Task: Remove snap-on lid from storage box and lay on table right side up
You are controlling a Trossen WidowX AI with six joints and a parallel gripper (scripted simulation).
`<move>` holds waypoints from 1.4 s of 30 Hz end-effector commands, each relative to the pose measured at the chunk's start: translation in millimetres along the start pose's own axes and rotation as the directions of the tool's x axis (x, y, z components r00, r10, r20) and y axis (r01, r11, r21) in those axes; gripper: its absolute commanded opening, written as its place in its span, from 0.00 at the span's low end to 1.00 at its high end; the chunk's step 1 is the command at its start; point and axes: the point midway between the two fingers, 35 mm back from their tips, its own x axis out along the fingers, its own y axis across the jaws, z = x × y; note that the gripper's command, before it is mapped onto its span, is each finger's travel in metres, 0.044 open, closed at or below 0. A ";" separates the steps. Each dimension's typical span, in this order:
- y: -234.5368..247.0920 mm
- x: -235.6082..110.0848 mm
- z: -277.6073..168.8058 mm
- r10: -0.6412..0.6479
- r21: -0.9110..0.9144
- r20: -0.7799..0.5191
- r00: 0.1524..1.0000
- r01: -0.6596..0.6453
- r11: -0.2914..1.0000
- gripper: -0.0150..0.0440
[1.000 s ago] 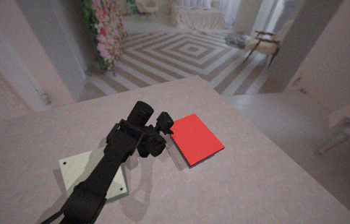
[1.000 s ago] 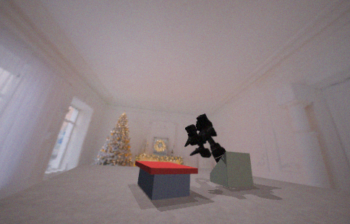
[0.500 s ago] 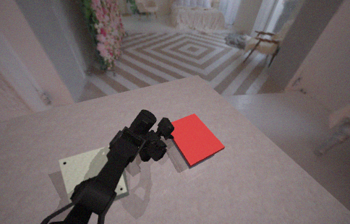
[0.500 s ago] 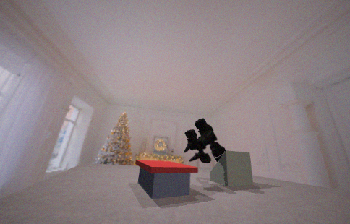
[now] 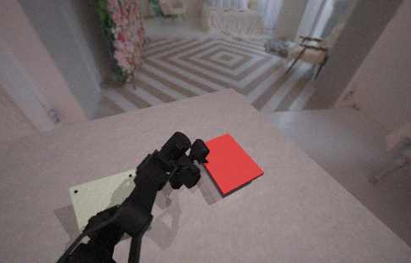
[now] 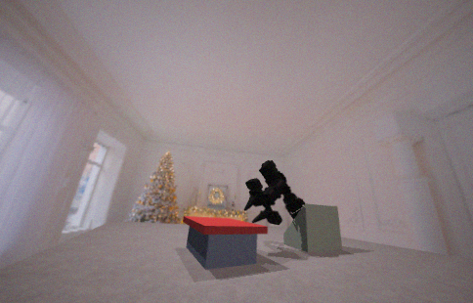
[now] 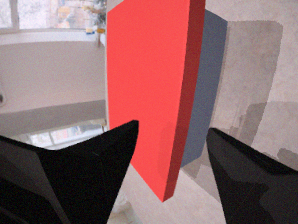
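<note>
The storage box (image 6: 225, 250) (image 7: 208, 90) is blue-grey and stands on the table with its red snap-on lid (image 5: 232, 163) (image 6: 224, 225) (image 7: 147, 83) seated flat on top. My gripper (image 5: 197, 162) (image 6: 261, 205) (image 7: 173, 129) is open, its fingers half spread, and is level with the lid's near edge. In the wrist view that edge of the lid lies in line with the gap between the two black fingers, a little ahead of their tips. Nothing is held.
The arm reaches in over a pale green block to the left of the box. The table (image 5: 290, 212) ends a short way to the right of and behind the box. Room furniture lies far off.
</note>
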 end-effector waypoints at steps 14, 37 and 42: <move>-1.8 29.0 -0.3 0.002 -0.007 -0.001 1.000 -0.002 1.000 0.65; -3.0 41.0 1.3 0.006 -0.008 0.003 1.000 -0.006 1.000 0.36; -3.0 41.0 1.3 0.006 -0.008 0.003 1.000 -0.006 1.000 0.25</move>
